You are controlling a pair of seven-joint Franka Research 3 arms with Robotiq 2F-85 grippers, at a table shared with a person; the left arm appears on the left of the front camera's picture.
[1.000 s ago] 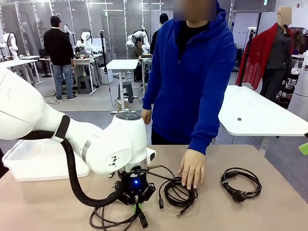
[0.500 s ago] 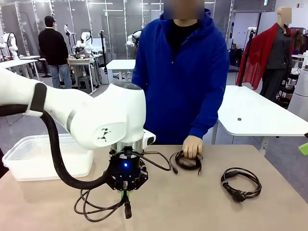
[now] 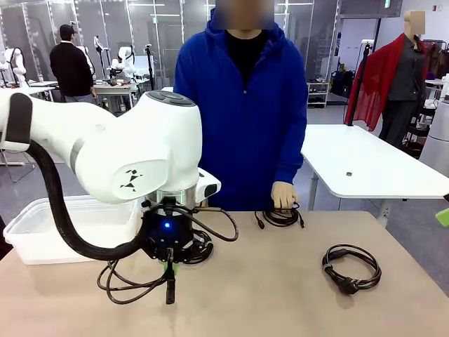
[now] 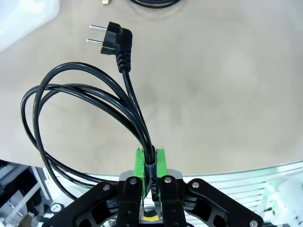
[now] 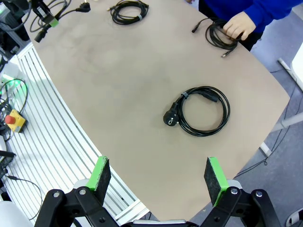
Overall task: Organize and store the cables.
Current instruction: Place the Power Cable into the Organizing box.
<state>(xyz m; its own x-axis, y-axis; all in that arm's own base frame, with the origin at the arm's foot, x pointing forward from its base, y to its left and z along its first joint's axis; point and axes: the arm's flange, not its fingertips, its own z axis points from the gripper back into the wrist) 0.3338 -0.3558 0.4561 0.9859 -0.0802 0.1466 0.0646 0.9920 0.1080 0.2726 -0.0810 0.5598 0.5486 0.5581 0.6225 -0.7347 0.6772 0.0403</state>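
My left gripper is shut on a thick black cable at its wrapped part and holds it above the table. The cable's loops hang loose, and its power plug points away. A small black coil lies on the table just behind that gripper. The person's hand rests on another thin coil at the far edge. A further coil with a power plug lies at the right. My right gripper is open, high above the table's near right edge.
A clear white plastic bin stands on the table's left side, beside my left arm. The person in a blue hoodie stands at the far edge. The tan table is bare between the coils.
My left gripper has risen and moved left with the thick cable. The person's hand has pulled the thin coil back to the far edge.
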